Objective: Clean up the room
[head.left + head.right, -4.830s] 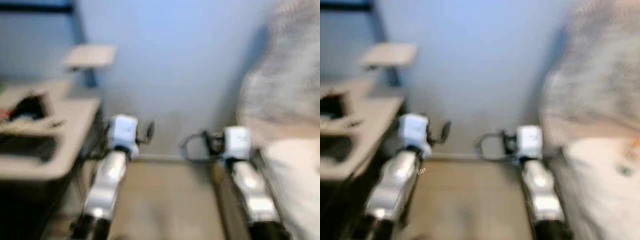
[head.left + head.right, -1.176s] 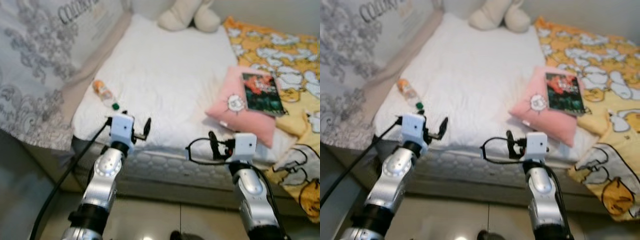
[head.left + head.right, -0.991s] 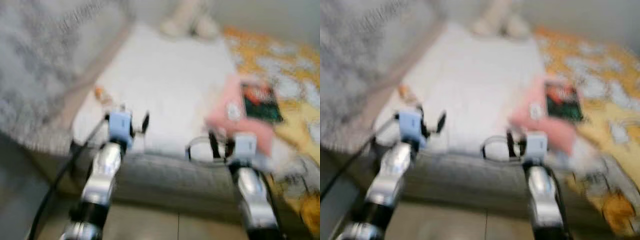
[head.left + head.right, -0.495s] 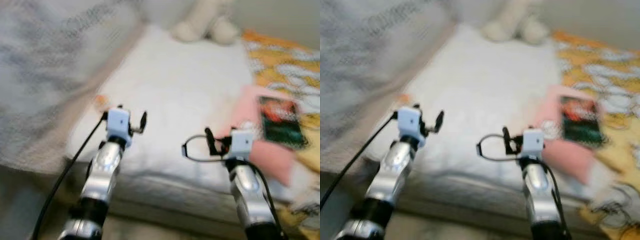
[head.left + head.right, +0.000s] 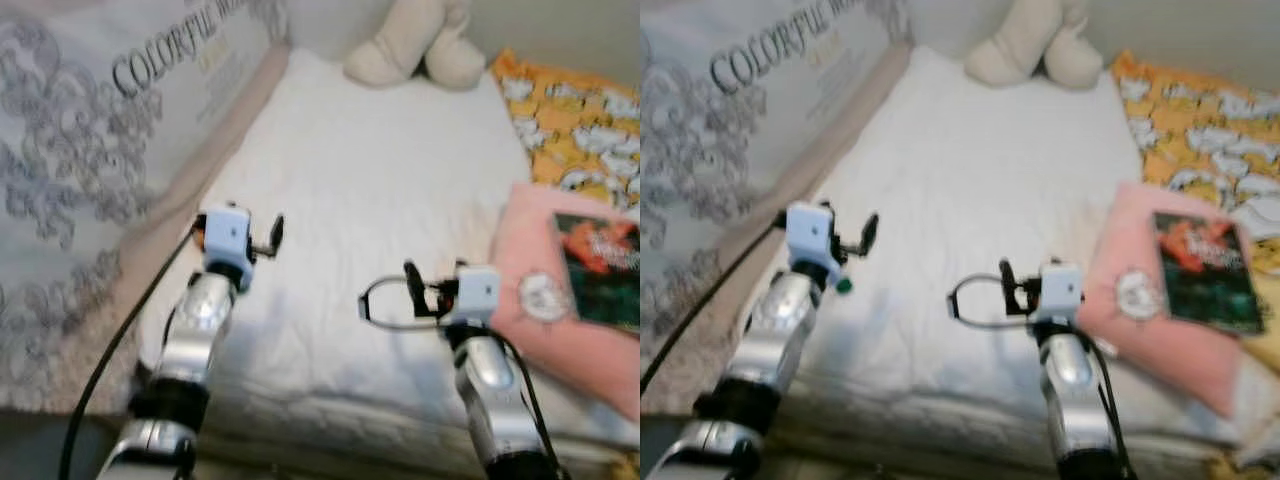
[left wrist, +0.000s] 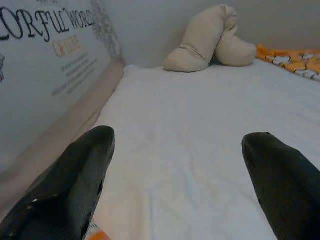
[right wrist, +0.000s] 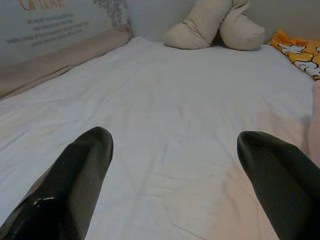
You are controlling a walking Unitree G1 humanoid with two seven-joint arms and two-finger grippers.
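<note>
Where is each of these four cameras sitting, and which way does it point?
Left eye, right eye: on the head, looking down at the white bed sheet, both silver arms, the left gripper and right gripper.
Left wrist: on the left arm, looking along its open black fingers.
Right wrist: likewise along its open fingers.
All share the beige plush toy.

A dark-covered book (image 5: 1203, 269) lies flat on a pink pillow (image 5: 1165, 330) at the bed's right edge.
</note>
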